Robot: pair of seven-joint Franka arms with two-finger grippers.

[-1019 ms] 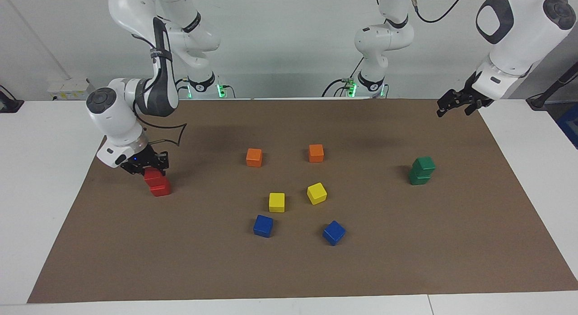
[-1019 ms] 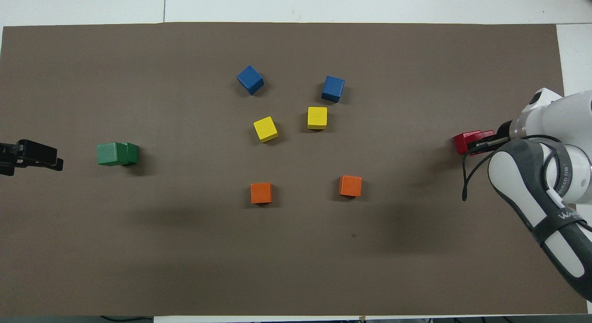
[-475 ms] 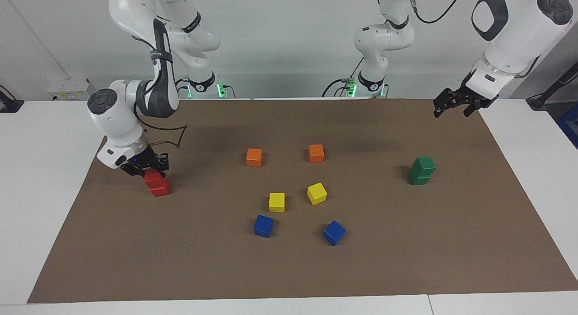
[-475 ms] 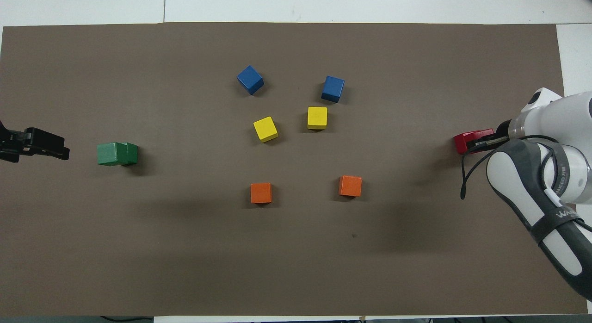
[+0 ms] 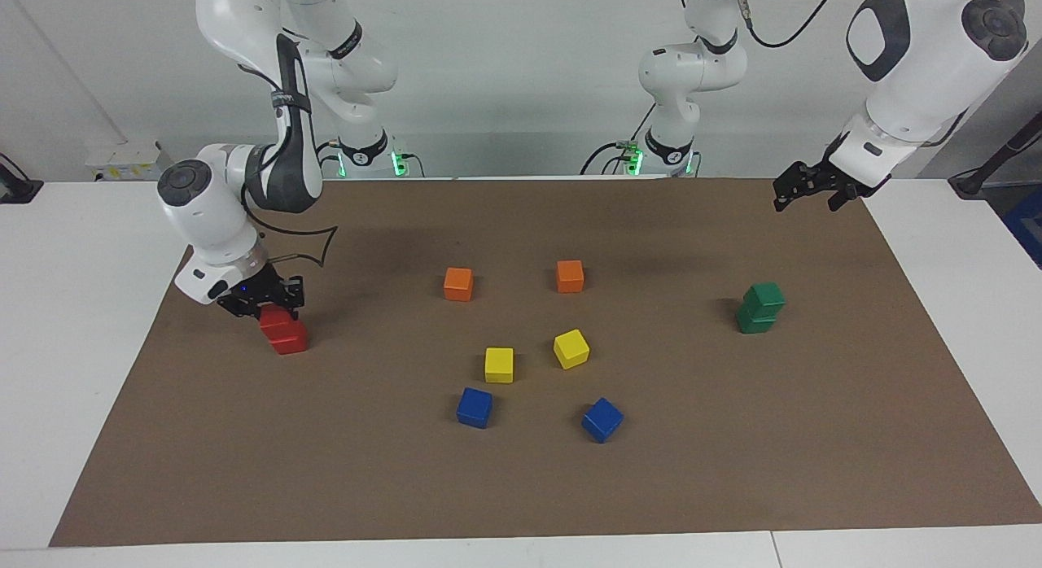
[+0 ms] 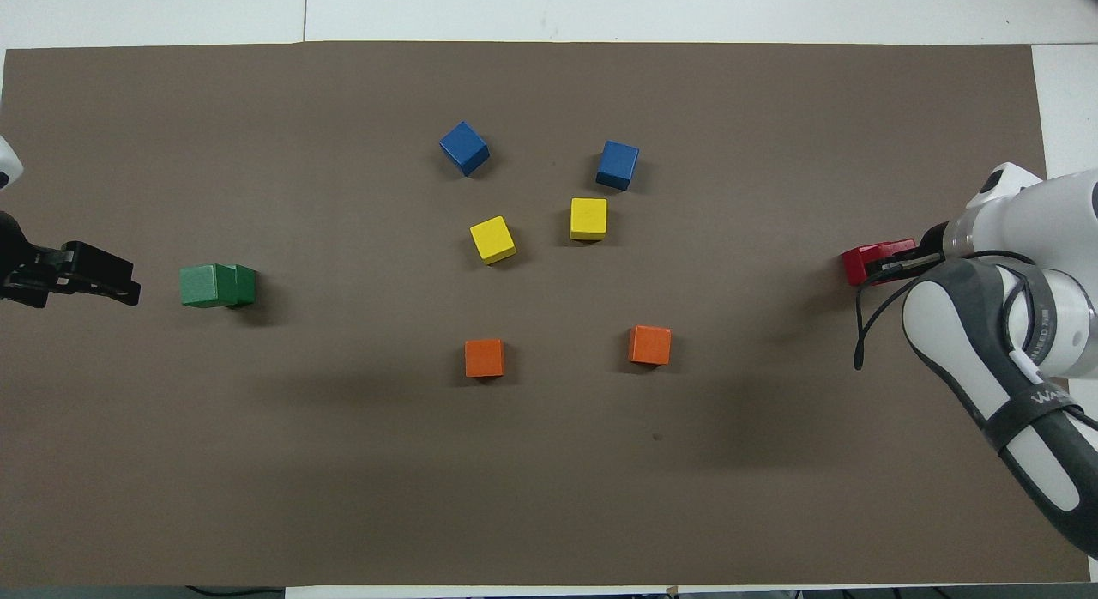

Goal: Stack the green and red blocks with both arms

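Facing view notes, brown mat (image 5: 733,470) as landmark. Right arm (image 5: 244,177) bent low over mat's right-arm end, right gripper (image 5: 273,303) clenched on top red block (image 5: 275,317), which sits on second red block (image 5: 289,338). Left arm (image 5: 920,72) raised, left gripper (image 5: 802,190) released, holding nothing, up over middle of mat's edge at left-arm end. Green blocks (image 5: 759,308) stacked two high on mat toward left-arm end. Orange cubes (image 5: 458,283), yellow cubes (image 5: 499,364), blue cubes (image 5: 475,407) scattered mid-mat.
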